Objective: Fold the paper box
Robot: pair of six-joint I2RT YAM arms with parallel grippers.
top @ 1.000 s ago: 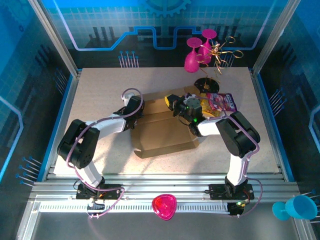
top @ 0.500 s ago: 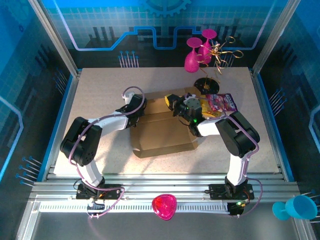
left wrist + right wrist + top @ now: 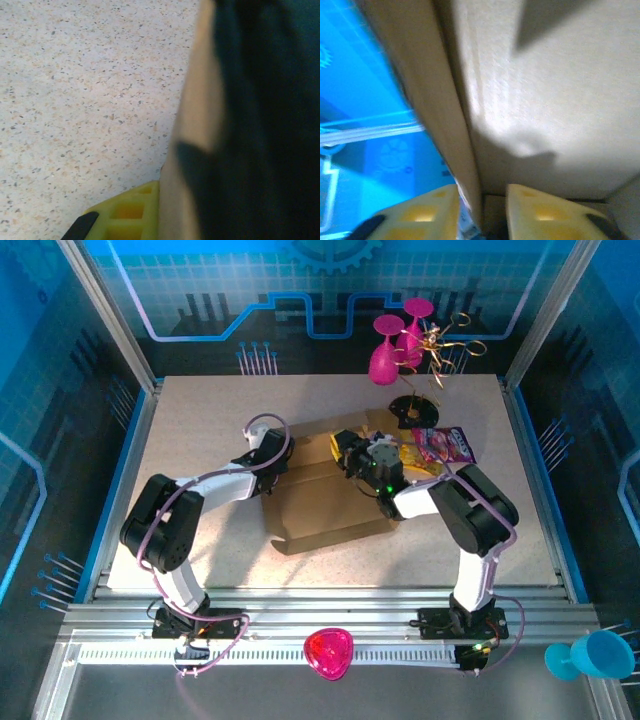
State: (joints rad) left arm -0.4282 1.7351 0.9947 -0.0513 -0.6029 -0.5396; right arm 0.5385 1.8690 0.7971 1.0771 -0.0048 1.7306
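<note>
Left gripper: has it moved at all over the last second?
Yes, slightly. From above, the left gripper has shifted right, away from the table and its left edge, closer in on the paper box.

L wrist cam: plain brown cardboard mailer box panel runs top to bottom, w/ speckled beige tabletop to its left. Panel's rt side is in dark shadow, blurred. The left gripper is clamped on the panel: yellow plastic finger w/ black pad touches its left face. Other finger hidden.
</note>
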